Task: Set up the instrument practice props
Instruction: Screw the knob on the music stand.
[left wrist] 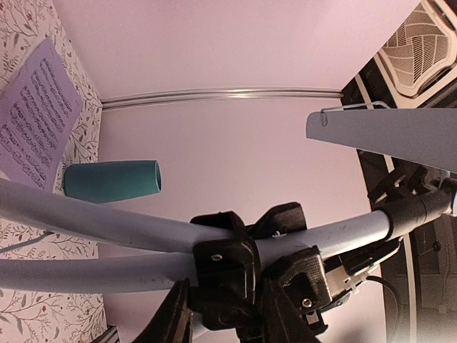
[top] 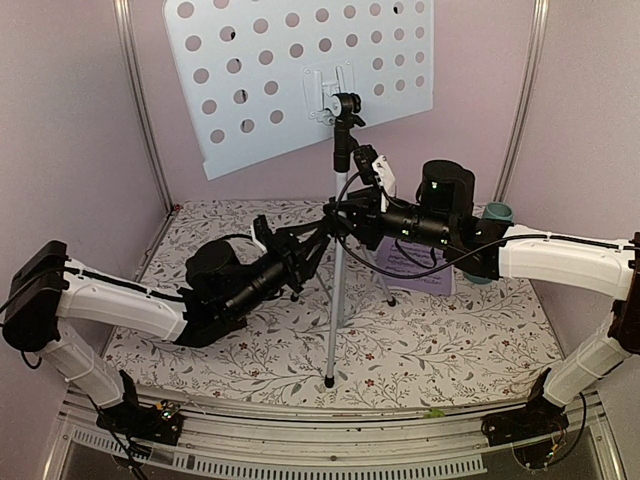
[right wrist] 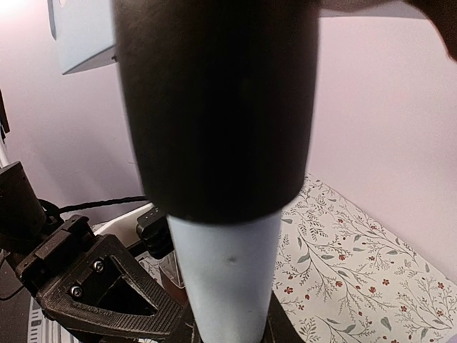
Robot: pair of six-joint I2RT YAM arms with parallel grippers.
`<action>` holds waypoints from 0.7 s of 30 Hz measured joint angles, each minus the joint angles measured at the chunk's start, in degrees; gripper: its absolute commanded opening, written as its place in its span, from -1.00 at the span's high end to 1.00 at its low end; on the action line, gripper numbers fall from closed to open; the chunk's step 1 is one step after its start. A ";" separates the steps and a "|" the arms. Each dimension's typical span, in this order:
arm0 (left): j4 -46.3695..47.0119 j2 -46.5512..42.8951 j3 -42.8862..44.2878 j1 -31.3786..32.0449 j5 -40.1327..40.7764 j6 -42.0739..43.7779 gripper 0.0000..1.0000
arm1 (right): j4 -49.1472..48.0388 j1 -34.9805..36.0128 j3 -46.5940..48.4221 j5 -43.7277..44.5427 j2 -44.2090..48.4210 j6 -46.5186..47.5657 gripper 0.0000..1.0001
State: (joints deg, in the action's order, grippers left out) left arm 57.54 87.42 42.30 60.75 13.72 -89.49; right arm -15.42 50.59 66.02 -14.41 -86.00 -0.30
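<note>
The music stand (top: 300, 75) stands upright on the table (top: 450, 340). The right gripper (top: 350, 210) is clamped on its pole (well below the tilted panel). The left gripper (top: 300, 250) straddles the tripod hub; whether it pinches, I cannot tell.

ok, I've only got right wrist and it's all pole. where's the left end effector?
Observer: Top view puts the left end effector low on the music stand, at the hub where the tripod legs meet.
Operator: sheet music on the desk?
Observer: No, the sheet music lies flat on the table, right of the pole.
Operator: anything else back there?
Observer: A teal cup, upright near the back right wall.
</note>
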 measured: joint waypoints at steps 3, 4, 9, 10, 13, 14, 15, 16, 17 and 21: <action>0.02 0.04 0.00 0.00 0.09 -0.46 0.61 | 0.00 0.00 0.00 0.09 0.02 0.00 1.00; 0.04 0.04 0.00 -0.02 0.09 -0.57 0.65 | 0.00 0.00 0.00 0.11 0.02 -0.02 1.00; -0.07 0.04 0.04 -0.20 0.00 -0.59 0.79 | 0.00 0.00 0.00 0.13 0.02 0.02 1.00; -0.24 0.04 0.11 -0.31 -0.02 -0.50 0.82 | 0.00 0.00 0.00 0.15 0.00 0.04 1.00; -1.31 0.00 0.61 -0.61 -0.28 0.57 0.90 | 0.00 -0.02 0.00 0.39 0.02 0.04 1.00; -1.77 -0.09 0.76 -0.68 -0.42 1.05 0.92 | 0.00 -0.04 0.00 0.52 0.02 0.00 1.00; -2.34 -0.24 0.94 -0.79 -0.68 1.66 0.95 | 0.00 -0.07 0.00 0.59 0.02 -0.02 1.00; -3.02 -0.46 1.05 -0.92 -0.96 2.40 0.97 | 0.00 -0.09 0.00 0.59 0.02 -0.04 1.00; -3.78 -0.72 1.18 -1.01 -1.20 3.10 0.99 | 0.00 -0.09 0.00 0.61 0.02 -0.04 1.00; -6.58 -2.01 1.38 -1.29 -2.05 5.81 1.00 | 0.00 -0.07 -0.02 0.39 0.00 0.09 1.00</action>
State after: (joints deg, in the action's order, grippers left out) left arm 50.96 85.41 43.68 59.46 11.66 -83.68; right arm -15.42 50.52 66.00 -14.02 -86.00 -0.21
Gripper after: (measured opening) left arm 0.286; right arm 0.174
